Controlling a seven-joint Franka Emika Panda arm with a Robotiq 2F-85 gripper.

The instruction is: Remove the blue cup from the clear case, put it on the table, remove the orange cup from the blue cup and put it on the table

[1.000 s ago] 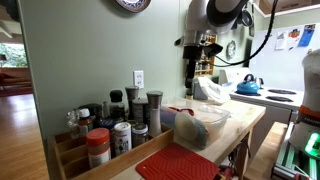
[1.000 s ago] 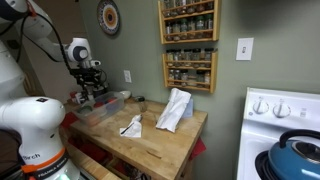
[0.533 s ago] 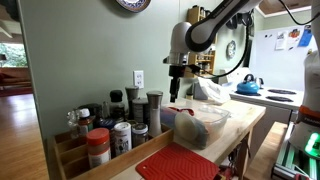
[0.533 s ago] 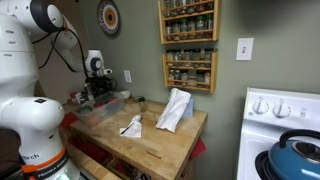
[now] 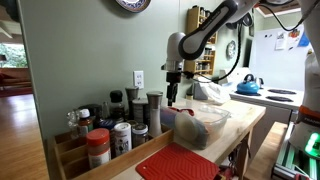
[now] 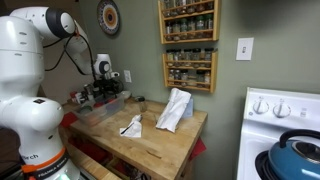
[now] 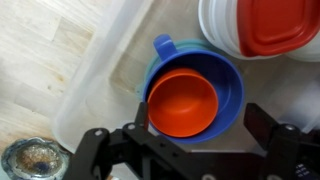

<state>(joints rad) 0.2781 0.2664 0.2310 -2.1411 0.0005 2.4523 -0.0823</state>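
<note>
In the wrist view the orange cup [image 7: 182, 102] sits nested inside the blue cup [image 7: 232, 85], which stands in the clear case [image 7: 95, 75]. My gripper [image 7: 203, 122] is open directly above them, with one finger [image 7: 140, 115] on each side of the blue cup and not touching it. In both exterior views the gripper [image 5: 172, 96] [image 6: 100, 92] hangs just over the clear case [image 5: 203, 128] [image 6: 110, 102] on the wooden table [image 5: 245, 120] [image 6: 160, 140]. The cups are hidden in the exterior views.
A white container with a red lid [image 7: 268, 25] lies in the case beside the cups. Spice jars [image 5: 110, 125] stand by the wall, and a red ribbed mat [image 5: 180, 163] lies in front. White cloths [image 6: 175, 108] lie on the table. A blue kettle [image 5: 248, 86] sits on the stove.
The arm has swung toward the wall side of the table and the gripper has come down over the clear case.
</note>
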